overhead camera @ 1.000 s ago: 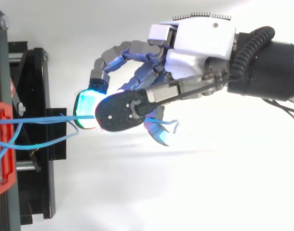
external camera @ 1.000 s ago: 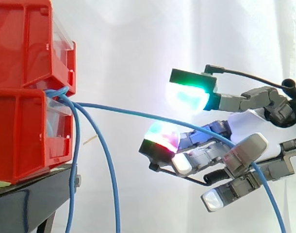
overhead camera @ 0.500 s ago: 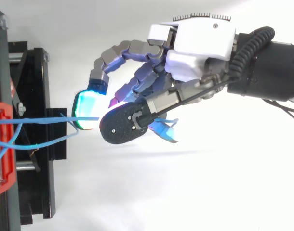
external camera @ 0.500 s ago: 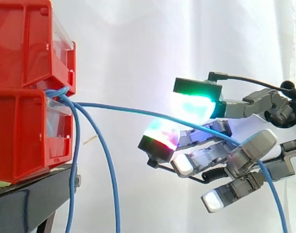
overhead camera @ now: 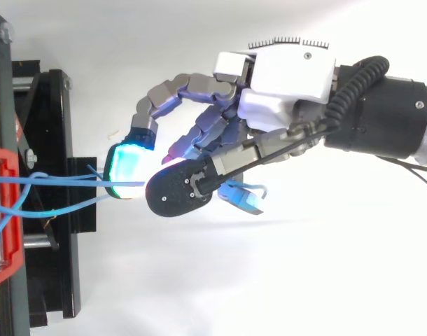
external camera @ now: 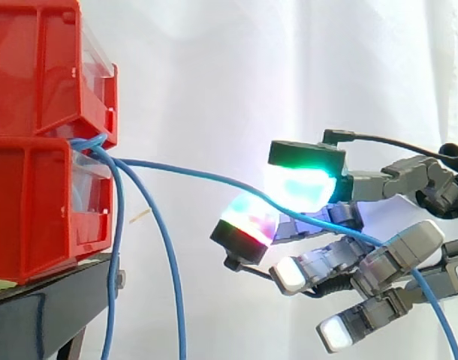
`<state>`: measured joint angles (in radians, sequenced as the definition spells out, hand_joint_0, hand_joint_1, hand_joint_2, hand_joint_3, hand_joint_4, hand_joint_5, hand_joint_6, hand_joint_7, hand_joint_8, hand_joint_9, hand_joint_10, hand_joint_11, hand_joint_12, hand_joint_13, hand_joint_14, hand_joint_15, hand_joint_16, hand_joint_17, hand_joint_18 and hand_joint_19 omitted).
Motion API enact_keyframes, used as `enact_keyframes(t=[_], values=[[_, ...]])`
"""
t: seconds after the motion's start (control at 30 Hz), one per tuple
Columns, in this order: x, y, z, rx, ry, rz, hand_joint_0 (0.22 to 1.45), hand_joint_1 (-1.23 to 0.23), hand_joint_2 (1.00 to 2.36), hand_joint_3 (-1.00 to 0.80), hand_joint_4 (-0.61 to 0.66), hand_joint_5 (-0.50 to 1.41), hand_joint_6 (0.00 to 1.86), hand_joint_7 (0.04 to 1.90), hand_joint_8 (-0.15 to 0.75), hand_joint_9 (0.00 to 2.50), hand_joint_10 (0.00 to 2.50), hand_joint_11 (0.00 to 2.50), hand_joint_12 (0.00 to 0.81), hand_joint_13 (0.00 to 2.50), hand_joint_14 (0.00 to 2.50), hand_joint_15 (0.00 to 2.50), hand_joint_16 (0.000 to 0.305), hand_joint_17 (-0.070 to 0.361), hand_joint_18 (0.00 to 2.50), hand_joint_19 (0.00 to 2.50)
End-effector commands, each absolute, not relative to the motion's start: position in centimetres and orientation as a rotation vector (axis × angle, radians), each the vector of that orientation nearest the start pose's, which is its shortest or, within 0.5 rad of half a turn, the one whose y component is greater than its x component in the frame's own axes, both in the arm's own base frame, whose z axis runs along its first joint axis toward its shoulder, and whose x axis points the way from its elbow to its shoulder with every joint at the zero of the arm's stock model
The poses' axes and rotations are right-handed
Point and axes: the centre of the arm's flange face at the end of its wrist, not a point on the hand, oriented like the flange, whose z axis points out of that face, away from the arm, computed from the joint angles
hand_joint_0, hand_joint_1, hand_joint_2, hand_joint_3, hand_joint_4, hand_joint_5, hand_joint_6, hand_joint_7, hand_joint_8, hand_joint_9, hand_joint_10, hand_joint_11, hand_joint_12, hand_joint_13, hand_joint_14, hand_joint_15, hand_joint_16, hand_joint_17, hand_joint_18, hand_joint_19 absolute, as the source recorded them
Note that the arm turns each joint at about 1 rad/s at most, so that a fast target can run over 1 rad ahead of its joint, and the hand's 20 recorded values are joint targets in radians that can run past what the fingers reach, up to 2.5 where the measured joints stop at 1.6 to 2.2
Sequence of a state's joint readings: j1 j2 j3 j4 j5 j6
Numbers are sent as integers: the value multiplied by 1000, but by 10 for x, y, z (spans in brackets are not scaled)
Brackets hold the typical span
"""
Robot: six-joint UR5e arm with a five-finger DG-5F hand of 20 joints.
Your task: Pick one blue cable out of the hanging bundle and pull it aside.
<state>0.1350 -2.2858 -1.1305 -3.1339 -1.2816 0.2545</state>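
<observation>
Side view: the hand (external camera: 398,251), at the right of the frame, has its fingers curled round one blue cable (external camera: 214,180).
We see that cable leave the red bins (external camera: 34,202) at the left edge, cross mid-frame, pass between the green-glowing pad (external camera: 304,186) and the magenta pad (external camera: 248,217), thread through the fingers and drop away at the lower right. The other blue cables (external camera: 173,285) hang down just beside the black stand (external camera: 41,315), well apart from the hand.
</observation>
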Motion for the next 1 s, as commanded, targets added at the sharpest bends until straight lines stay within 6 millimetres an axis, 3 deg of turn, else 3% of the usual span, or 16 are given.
enact_keyframes(t=[0.0, 0.27, 0.5, 0.7, 0.8, 0.97], values=[[737, -62, 255, 1611, 1138, 1088, 578, -683, 1014, -266, -105, -125, 938, 787, 260, 1006, 18, 557, 339, 1759, 17, 1141, 57, 127, 857, 511], [738, -60, 255, 1611, 1140, 1091, 575, -539, 1009, -244, -86, -112, 937, 778, 301, 1066, 16, 538, 388, 1817, 16, 1100, 66, 148, 941, 488], [737, -57, 254, 1610, 1142, 1092, 574, -427, 1010, -260, -68, -115, 932, 783, 298, 1066, 17, 545, 375, 1782, 17, 1079, 66, 148, 923, 510], [737, -57, 254, 1610, 1142, 1092, 565, -352, 1009, -371, -68, -121, 925, 800, 269, 1050, 20, 581, 329, 1730, 19, 1114, 57, 128, 844, 563], [737, -57, 254, 1611, 1141, 1093, 520, -305, 1000, -500, -44, -119, 922, 784, 285, 1066, 19, 575, 345, 1746, 19, 1108, 59, 134, 874, 537], [737, -57, 254, 1611, 1141, 1093, 454, -335, 1000, -500, -6, -113, 909, 799, 307, 1093, 19, 550, 373, 1783, 18, 1073, 65, 147, 939, 509]])
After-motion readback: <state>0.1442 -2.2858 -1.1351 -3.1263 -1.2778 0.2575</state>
